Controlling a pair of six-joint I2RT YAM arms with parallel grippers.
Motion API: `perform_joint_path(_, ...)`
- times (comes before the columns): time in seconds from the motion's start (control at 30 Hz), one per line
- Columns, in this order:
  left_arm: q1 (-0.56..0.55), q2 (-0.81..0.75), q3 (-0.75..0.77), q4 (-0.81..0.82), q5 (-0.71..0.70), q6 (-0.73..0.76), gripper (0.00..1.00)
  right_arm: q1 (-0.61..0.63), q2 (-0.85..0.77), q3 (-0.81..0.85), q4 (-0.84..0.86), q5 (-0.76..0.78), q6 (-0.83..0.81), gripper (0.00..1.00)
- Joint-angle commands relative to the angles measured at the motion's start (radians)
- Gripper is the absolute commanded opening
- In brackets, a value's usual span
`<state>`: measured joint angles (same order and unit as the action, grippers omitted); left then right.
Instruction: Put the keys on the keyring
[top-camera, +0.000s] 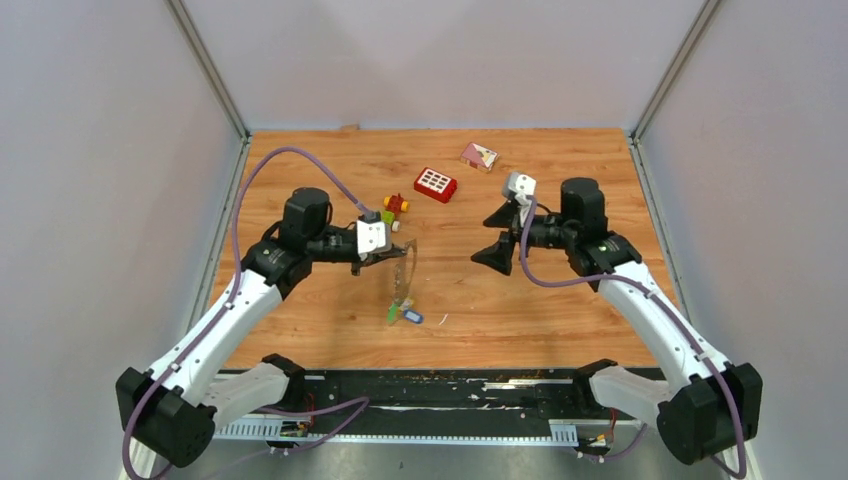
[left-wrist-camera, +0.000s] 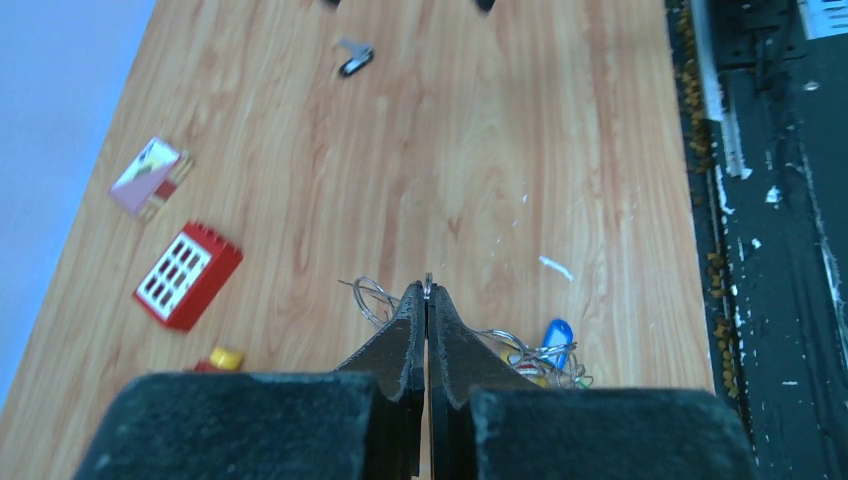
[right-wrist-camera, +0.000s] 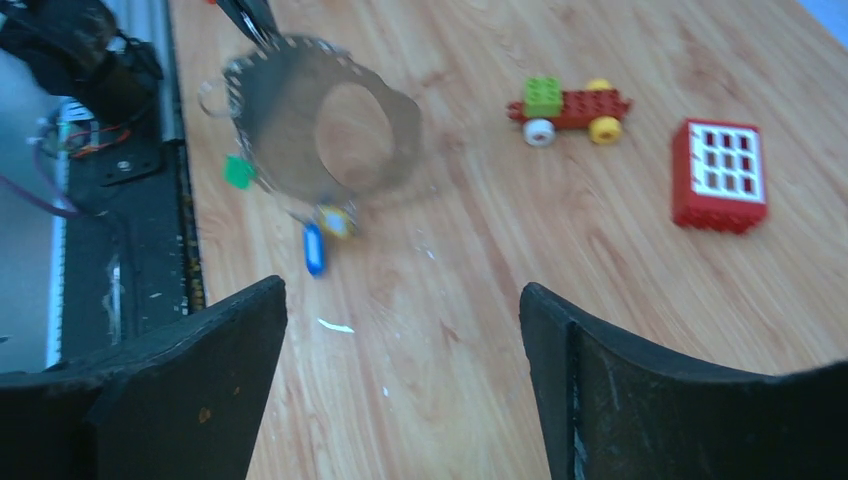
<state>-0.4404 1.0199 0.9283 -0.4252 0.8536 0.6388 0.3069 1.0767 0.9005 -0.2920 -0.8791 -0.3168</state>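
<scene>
My left gripper (top-camera: 387, 256) is shut on the top of the keyring (top-camera: 409, 268), a thin grey hoop held upright above the table. In the left wrist view thin strands of the ring (left-wrist-camera: 427, 281) show on both sides of the shut fingers. The keys (top-camera: 402, 313) hang in a bunch at the ring's bottom, by the table, with green and blue tags; the blue tag (left-wrist-camera: 556, 337) shows beside the fingers. In the right wrist view the ring (right-wrist-camera: 268, 130) is blurred, with the keys (right-wrist-camera: 314, 247) below it. My right gripper (top-camera: 496, 238) is open and empty, to the right of the ring, pointing at it (right-wrist-camera: 402, 292).
A red brick with white squares (top-camera: 436, 184) and a pink card (top-camera: 478, 155) lie at the back. The red-yellow-green block toy (top-camera: 394, 209) sits just behind my left gripper. A black rail (top-camera: 430, 385) runs along the near table edge. Grey walls enclose the table.
</scene>
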Motion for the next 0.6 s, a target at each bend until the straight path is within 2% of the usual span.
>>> perform_joint_path(0.0, -0.061, 0.029, 0.005, 0.140, 0.108, 0.017, 0.00, 0.103, 0.064, 0.099, 0.083, -0.073, -0.054, 0.81)
perform_joint_path(0.03, -0.072, 0.038, 0.001, 0.158, 0.114, 0.009, 0.00, 0.120, 0.085, 0.109, 0.093, -0.083, -0.054, 0.75)
perform_joint_path(0.17, -0.107, 0.064, -0.019, 0.283, 0.132, -0.079, 0.00, 0.190, 0.110, 0.132, 0.078, -0.087, -0.098, 0.65)
perform_joint_path(0.43, -0.157, 0.102, -0.075, 0.607, 0.156, -0.393, 0.00, 0.276, 0.078, 0.110, 0.041, -0.022, -0.195, 0.62)
perform_joint_path(0.57, -0.160, 0.092, -0.122, 0.725, 0.142, -0.481, 0.00, 0.286, 0.057, 0.096, 0.038, -0.018, -0.209, 0.58)
